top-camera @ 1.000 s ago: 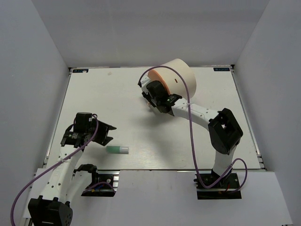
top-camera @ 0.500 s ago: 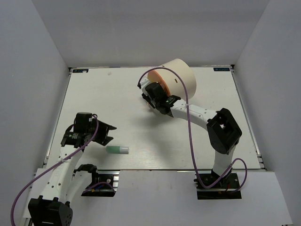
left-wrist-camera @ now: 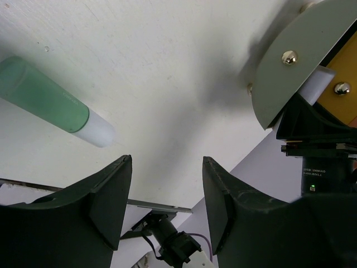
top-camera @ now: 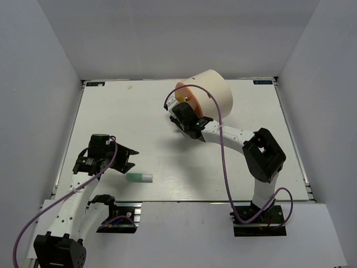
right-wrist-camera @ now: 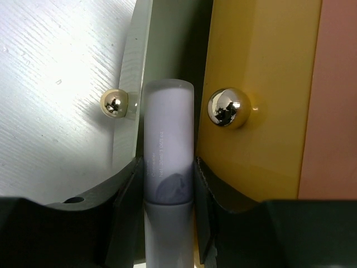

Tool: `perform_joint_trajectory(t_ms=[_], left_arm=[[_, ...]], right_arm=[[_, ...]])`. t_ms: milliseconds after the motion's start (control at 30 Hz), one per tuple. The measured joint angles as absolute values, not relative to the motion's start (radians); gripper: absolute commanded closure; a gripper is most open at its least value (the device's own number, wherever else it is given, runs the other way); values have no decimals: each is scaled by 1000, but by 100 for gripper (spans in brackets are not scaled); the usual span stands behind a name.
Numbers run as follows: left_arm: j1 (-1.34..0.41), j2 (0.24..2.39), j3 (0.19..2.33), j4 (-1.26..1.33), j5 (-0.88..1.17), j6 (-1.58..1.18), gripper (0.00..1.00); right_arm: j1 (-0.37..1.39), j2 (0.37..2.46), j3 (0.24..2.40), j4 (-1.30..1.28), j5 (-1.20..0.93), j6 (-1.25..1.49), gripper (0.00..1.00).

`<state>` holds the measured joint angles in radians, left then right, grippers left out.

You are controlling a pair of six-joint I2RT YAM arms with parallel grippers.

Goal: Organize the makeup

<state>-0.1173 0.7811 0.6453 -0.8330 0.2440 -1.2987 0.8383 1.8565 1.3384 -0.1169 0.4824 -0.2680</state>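
Note:
My right gripper (right-wrist-camera: 167,184) is shut on the lavender tube (right-wrist-camera: 167,151), its far end pointing into the gap between a grey panel and a yellow panel of the cream drum (top-camera: 215,92). In the top view the right gripper (top-camera: 179,111) is against the drum's orange face. The mint green tube (top-camera: 139,177) lies on the table near the front left; it also shows in the left wrist view (left-wrist-camera: 50,103). My left gripper (left-wrist-camera: 166,195) is open and empty, just left of the green tube in the top view (top-camera: 124,158). Brushes, lipstick and case are out of view.
The drum lies on its side at the back centre of the white table (top-camera: 111,117). Two chrome knobs (right-wrist-camera: 227,108) sit on the drum's face panels either side of the lavender tube. The table's front edge (top-camera: 184,200) runs just below the green tube.
My right gripper has moved a little down along the drum's face with the lavender tube. The left arm and the green tube have not moved.

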Motion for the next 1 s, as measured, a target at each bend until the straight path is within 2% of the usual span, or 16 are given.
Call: perform_joint_trajectory(t_ms=[267,567,600,700,733,1000], left_arm=[[-117,774,645,-833,245,-1299,37],[-117,773,644,-834,245,-1299,37],[-117,773,644,-834,245,-1299,37],[-117,772,644,-834,245,-1299,37],[-117,771,644,-834,246,-1299,37],[-117,770,643,-834,249,-1299,37]], right_arm=[[842,1856,1338,-107,485,-273,73],[844,1856,1338,-105,484,-273,65],[844,1856,1338,-105,484,-273,58],[845,1856,1338,-105,484,-273,56],[845,1856,1338,-106,484,-273,50],[845,1856,1338,-102,477,-271,49]])
